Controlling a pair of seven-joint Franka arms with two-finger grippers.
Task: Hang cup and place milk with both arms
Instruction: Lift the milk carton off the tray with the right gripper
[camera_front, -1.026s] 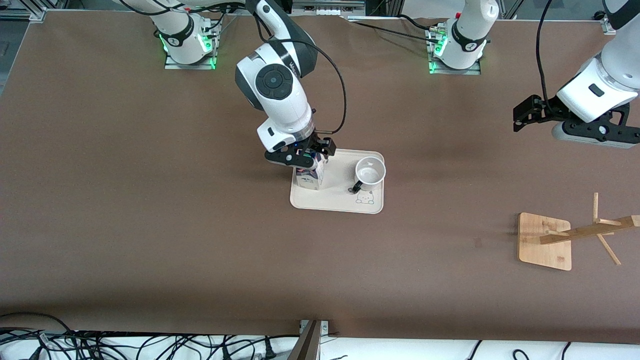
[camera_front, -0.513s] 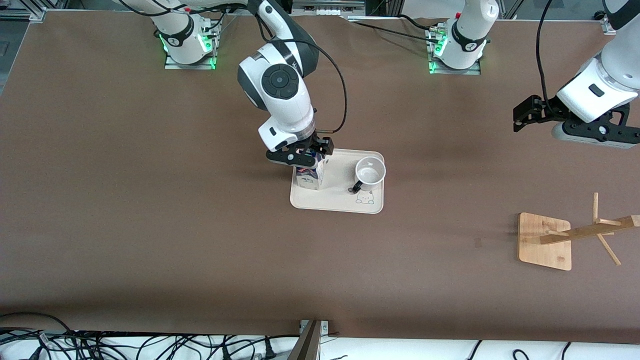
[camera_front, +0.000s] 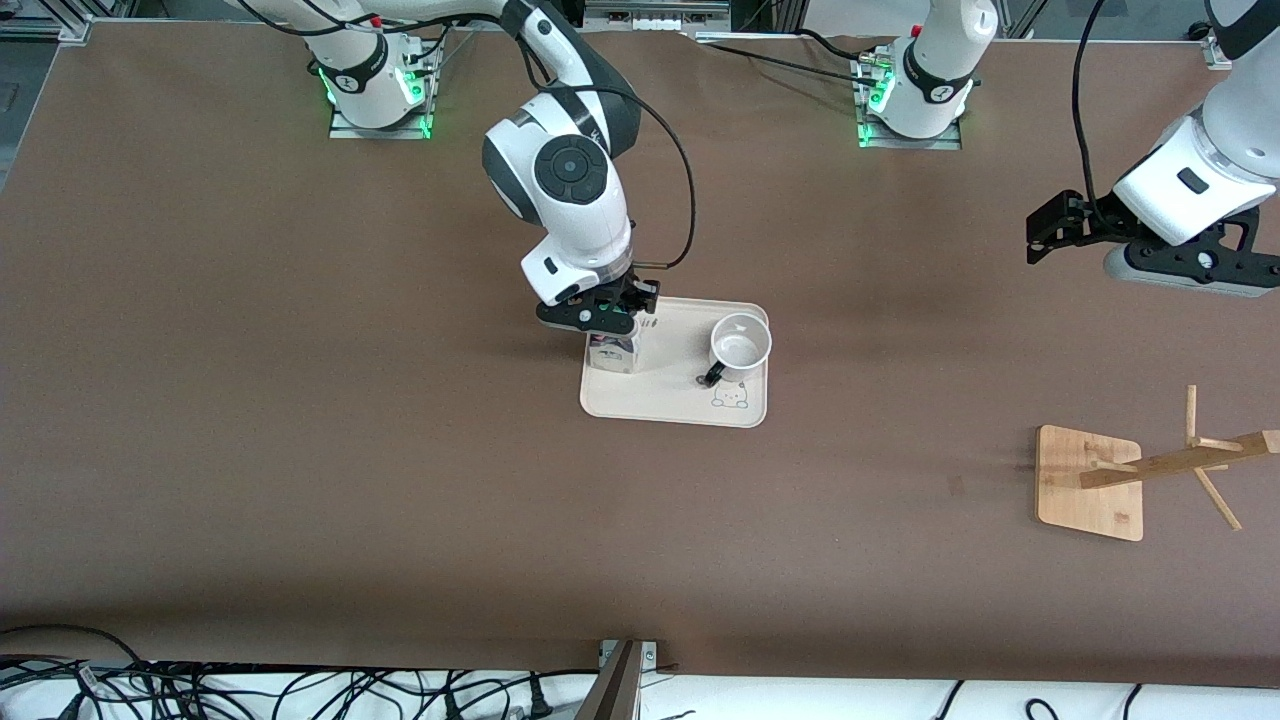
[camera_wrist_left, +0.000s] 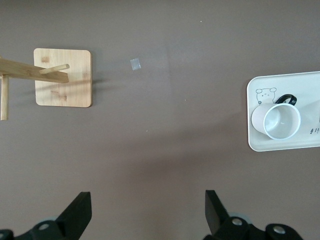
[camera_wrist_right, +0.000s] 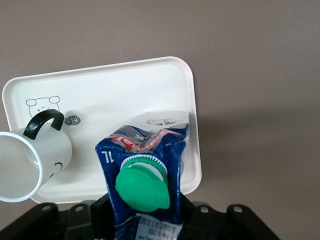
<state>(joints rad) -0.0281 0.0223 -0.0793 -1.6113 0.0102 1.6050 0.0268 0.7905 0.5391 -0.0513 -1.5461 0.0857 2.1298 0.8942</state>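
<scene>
The milk is a blue and white carton with a green cap, at the tray's end toward the right arm. My right gripper is shut on it from above. In the right wrist view the carton sits between the black fingers of my right gripper, over the tray. The white cup stands upright on the tray's other end, its black handle toward the front camera. It also shows in the right wrist view and the left wrist view. My left gripper waits open and empty over bare table, as the left wrist view shows.
A wooden cup rack with pegs stands near the left arm's end of the table, nearer the front camera than the tray; it also shows in the left wrist view. A small mark lies on the brown table beside it.
My right gripper has moved down slightly on the milk, and less of the carton shows beneath it. The left arm has not moved.
</scene>
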